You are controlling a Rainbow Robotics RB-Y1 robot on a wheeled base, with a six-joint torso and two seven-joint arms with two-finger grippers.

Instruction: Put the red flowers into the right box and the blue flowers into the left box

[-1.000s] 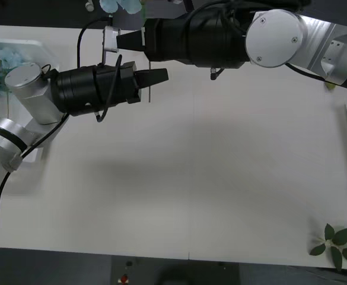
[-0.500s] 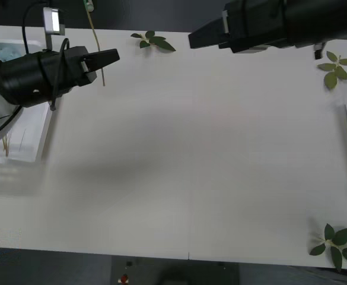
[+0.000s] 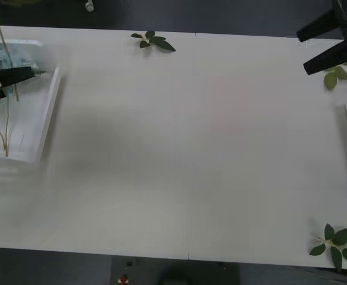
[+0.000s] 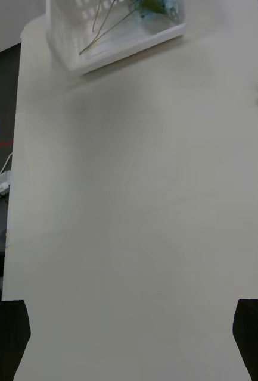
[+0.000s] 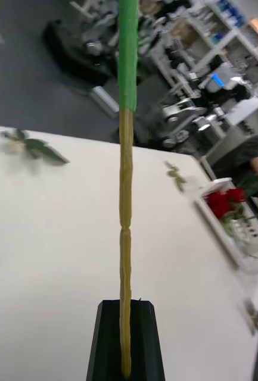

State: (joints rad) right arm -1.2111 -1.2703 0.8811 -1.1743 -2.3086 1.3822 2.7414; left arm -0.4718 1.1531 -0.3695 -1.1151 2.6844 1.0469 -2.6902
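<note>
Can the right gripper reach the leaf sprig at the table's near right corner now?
Probably yes. The right gripper hangs open at the far right edge, holding nothing, and bare table lies between it and the leaf sprig. Nothing stands in the way.

Left gripper (image 3: 25, 73), black two-finger, sits at the far left edge in the front view, fingers pointing right and clamped together on a thin yellow-green flower stem (image 5: 125, 238); in the left wrist view the stem runs straight up out of the closed black fingers (image 5: 126, 339). Right gripper (image 3: 322, 45), also black, sits at the far right rear corner in the front view, fingers spread and pointing left, holding nothing, with fingertips (image 4: 252, 333) at the two corners of the right wrist view.
</note>
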